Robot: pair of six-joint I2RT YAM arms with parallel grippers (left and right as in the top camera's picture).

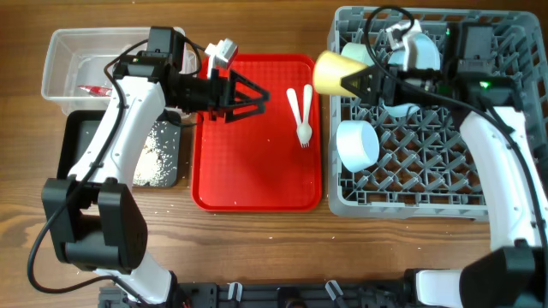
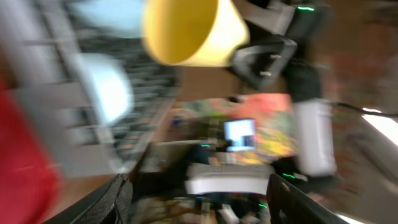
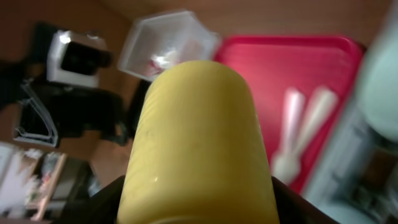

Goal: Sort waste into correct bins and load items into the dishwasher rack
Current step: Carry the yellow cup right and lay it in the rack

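Note:
My right gripper (image 1: 353,80) is shut on the small yellow cup (image 1: 332,72) and holds it on its side above the left edge of the grey dishwasher rack (image 1: 342,184); the cup fills the right wrist view (image 3: 199,143). A pale blue bowl (image 1: 358,144) and another bowl (image 1: 419,53) lie in the rack. The white fork and spoon (image 1: 300,111) lie on the red tray (image 1: 248,171). My left gripper (image 1: 257,96) is open and empty over the red tray. The clear tub (image 1: 68,60) holds a red-and-white wrapper (image 1: 92,89). The black tray (image 1: 79,137) holds white crumbs (image 1: 156,154).
The left wrist view is blurred; it shows the yellow cup (image 2: 186,31) and a pale bowl (image 2: 106,87). The rack's upright pegs cover its floor. Bare wooden table lies in front of the trays.

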